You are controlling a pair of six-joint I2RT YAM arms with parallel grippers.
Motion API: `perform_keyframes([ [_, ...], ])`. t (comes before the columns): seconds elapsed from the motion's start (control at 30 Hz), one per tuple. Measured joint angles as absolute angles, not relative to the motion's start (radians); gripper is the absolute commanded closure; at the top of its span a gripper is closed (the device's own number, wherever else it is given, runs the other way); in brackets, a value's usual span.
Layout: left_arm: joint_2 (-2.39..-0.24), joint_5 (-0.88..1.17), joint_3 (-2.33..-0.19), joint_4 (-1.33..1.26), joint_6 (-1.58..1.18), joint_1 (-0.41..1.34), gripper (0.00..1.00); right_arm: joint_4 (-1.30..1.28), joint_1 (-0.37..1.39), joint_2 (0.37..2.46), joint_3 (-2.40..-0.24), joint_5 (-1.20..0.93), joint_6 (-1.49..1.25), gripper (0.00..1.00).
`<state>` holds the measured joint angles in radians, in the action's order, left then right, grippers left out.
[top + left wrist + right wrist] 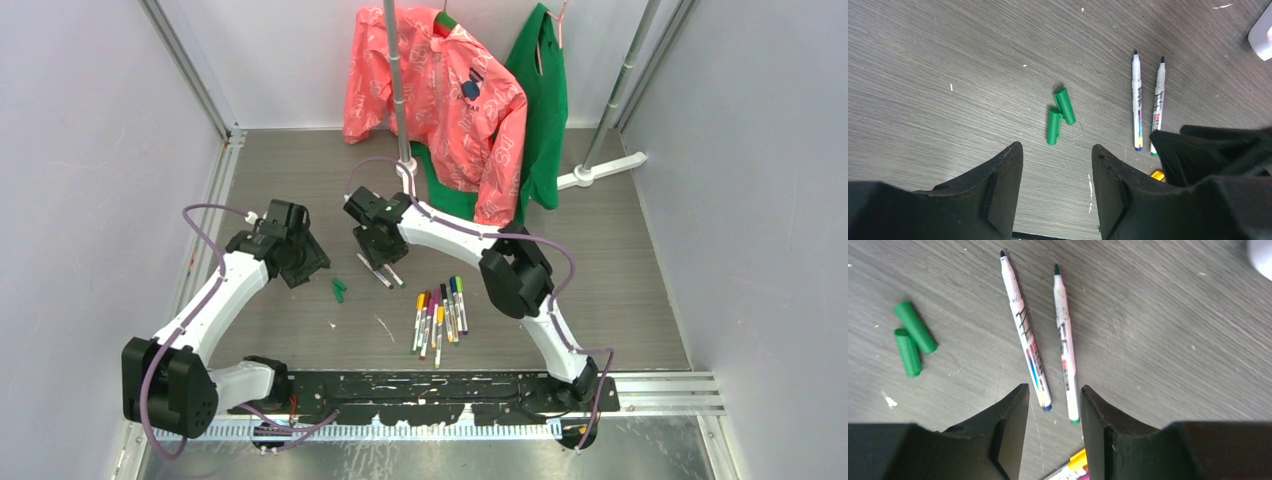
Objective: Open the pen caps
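The left gripper [1057,150] and right gripper [1054,388] hang spread, empty. Two short green plastic caps [1065,106] lie beside two bared white-barrelled pens [1023,325] — next, a capped pen from the coloured cluster [438,318] likely wants barrel and cap pinched, then pulled straight apart.

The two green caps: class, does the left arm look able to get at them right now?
Probably yes: the left gripper hangs open near the green caps, nothing lies over them, and the two uncapped pens sit apart.
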<state>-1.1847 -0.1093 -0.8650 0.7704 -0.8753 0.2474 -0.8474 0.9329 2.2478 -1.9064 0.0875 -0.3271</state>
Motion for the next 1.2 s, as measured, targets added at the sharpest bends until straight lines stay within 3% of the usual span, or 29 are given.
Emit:
perform_keyframes([
  [0.6,-1.180,-0.043,-0.887,0.754,-0.874,0.345,0.44,-0.809,0.933,1.667,-1.338,0.290,-0.575,0.50],
  [1.2,-1.291,-0.034,-0.947,0.691,-0.857,0.485,0.45,-0.730,0.910,1.551,-0.969,0.336,-0.772,0.52],
])
